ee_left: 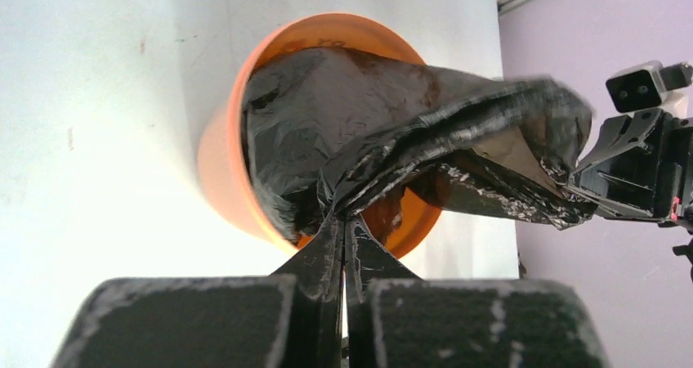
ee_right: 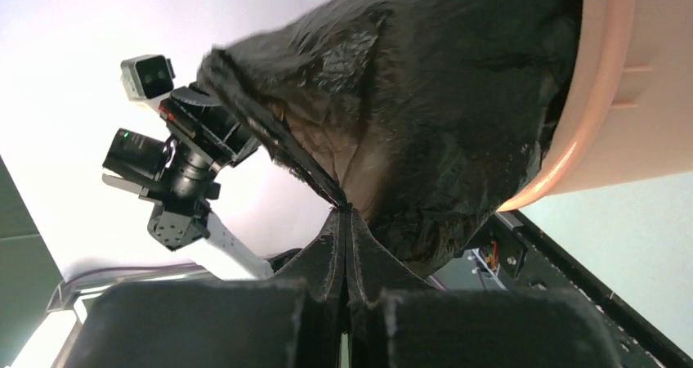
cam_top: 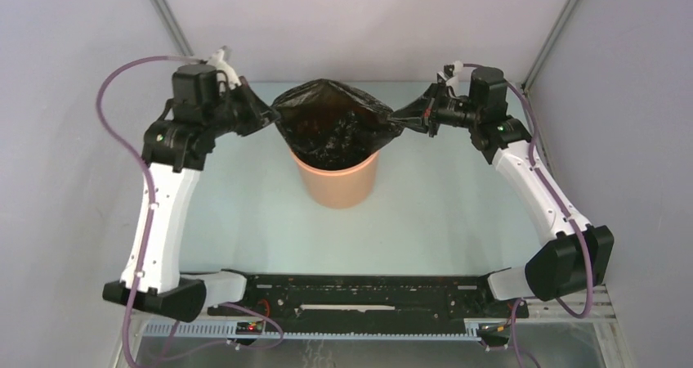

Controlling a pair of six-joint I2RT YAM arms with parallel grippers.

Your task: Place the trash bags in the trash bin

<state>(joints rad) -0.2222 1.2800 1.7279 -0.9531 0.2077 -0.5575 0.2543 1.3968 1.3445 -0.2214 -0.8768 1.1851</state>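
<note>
The glossy black trash bag (cam_top: 331,123) hangs with its lower part inside the orange trash bin (cam_top: 337,184) at the table's middle, its mouth stretched wide above the rim. My left gripper (cam_top: 268,118) is shut on the bag's left edge. My right gripper (cam_top: 402,123) is shut on the right edge. In the left wrist view the closed left gripper (ee_left: 344,218) pinches the trash bag (ee_left: 392,139) over the trash bin (ee_left: 221,172). In the right wrist view the right gripper (ee_right: 349,210) clamps the trash bag (ee_right: 441,98) beside the trash bin (ee_right: 621,82).
The pale table (cam_top: 458,221) spreads around the bin. Grey walls close the back and both sides. A black rail (cam_top: 359,294) with the arm bases runs along the near edge.
</note>
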